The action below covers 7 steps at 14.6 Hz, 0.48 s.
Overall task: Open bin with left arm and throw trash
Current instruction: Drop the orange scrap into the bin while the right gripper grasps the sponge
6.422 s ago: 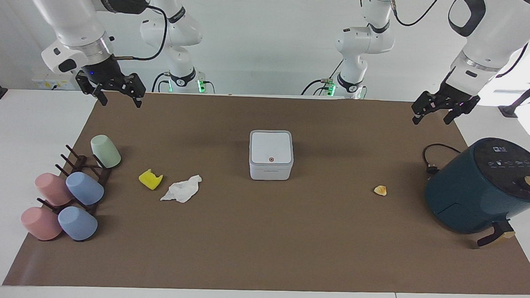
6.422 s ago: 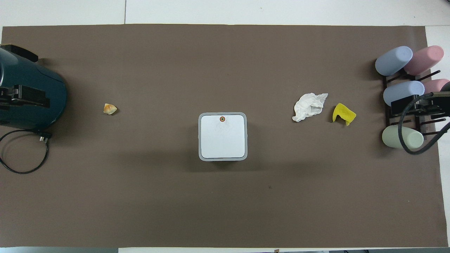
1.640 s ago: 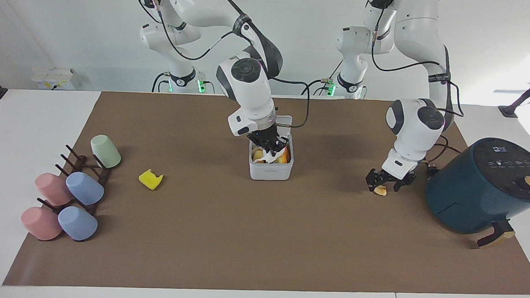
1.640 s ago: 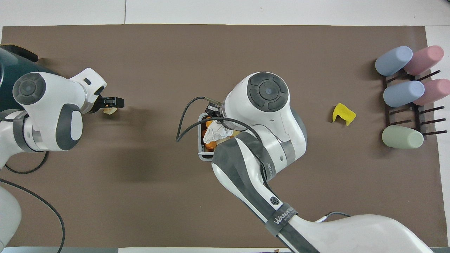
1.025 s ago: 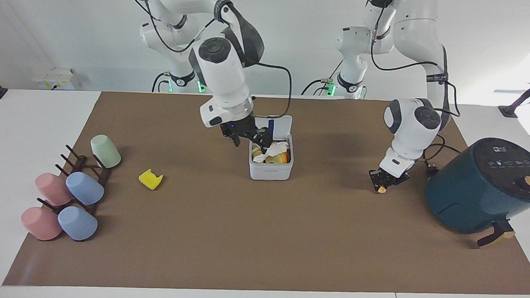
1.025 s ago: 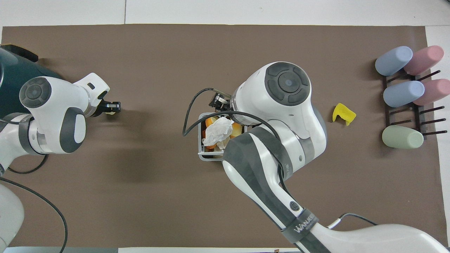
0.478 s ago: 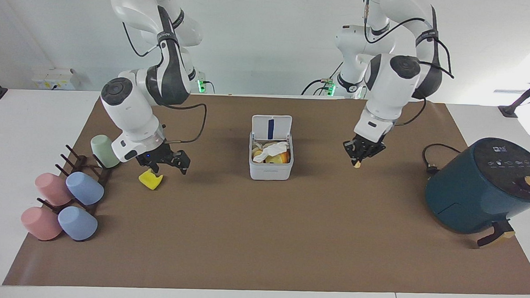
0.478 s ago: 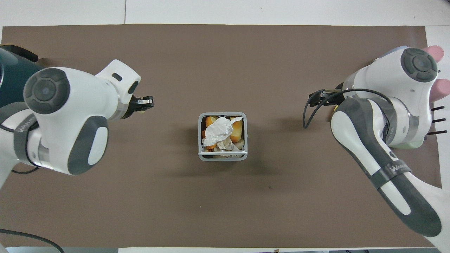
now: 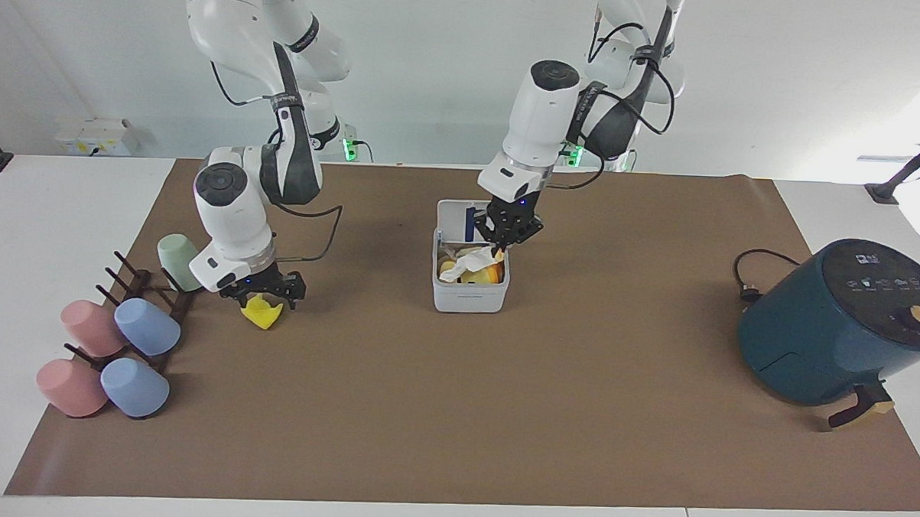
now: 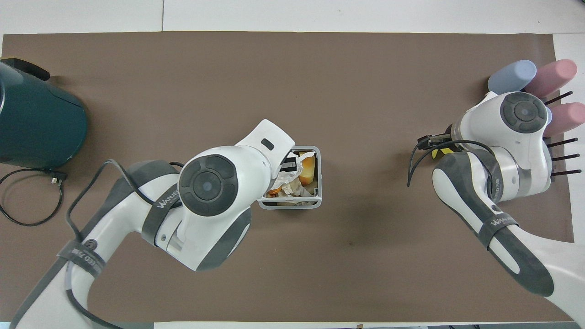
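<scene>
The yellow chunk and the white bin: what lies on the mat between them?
Nothing; in the facing view, bare brown mat runs from the yellow chunk to the bin.

- The bin (image 9: 470, 286) stands mid-bench (image 9: 455, 411), lid up on its robot-facing edge, tissue (image 9: 467, 262) inside.
- The appliance (image 9: 833, 321) sits at the left arm's end.
- The cup rack (image 9: 133, 308) sits at the right arm's end; the notched chunk (image 9: 261, 313) lies between rack and bin.
</scene>
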Available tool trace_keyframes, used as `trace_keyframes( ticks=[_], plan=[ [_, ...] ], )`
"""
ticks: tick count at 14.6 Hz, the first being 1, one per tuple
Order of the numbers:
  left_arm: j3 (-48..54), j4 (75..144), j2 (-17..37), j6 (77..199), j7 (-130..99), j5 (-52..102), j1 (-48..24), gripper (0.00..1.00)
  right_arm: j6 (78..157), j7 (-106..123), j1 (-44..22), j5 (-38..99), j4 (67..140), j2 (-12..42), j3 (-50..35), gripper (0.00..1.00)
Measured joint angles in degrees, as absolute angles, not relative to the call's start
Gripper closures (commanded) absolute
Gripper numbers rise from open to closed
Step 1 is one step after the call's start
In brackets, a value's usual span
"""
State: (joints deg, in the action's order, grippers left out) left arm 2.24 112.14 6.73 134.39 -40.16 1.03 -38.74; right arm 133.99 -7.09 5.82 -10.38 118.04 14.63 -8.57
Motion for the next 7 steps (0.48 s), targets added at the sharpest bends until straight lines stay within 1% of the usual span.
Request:
trace_keyframes(
  ticks=[1, 3, 4, 5, 6, 7],
  plan=[
    [2.3, 112.2, 8.1, 136.5, -41.0, 1.0, -39.7, 1.00, 134.7, -6.5, 5.8, -10.5, 118.0, 15.3, -8.6, 0.01],
    [2.2, 112.2, 11.0, 138.9, -41.3, 1.0, -40.2, 1.00, 135.4, -5.8, 5.8, -10.5, 118.0, 16.3, -8.6, 0.09],
    [2.1, 112.3, 12.0, 139.3, -41.3, 1.0, -40.2, 1.00, 135.4, -5.6, 6.0, -10.5, 117.9, 16.4, -8.6, 0.15],
    [2.1, 112.4, 12.8, 139.6, -41.3, 1.0, -40.2, 1.00, 135.5, -5.2, 6.2, -10.5, 117.9, 16.5, -8.6, 0.29],
    [2.1, 112.6, 13.4, 139.7, -41.3, 1.0, -40.3, 1.00, 135.8, -4.1, 6.6, -10.5, 117.9, 16.5, -8.6, 0.59],
    [2.2, 112.6, 14.0, 139.8, -41.3, 1.0, -40.5, 1.00, 136.0, -2.7, 7.1, -10.5, 117.9, 16.5, -8.6, 0.82]
  ],
)
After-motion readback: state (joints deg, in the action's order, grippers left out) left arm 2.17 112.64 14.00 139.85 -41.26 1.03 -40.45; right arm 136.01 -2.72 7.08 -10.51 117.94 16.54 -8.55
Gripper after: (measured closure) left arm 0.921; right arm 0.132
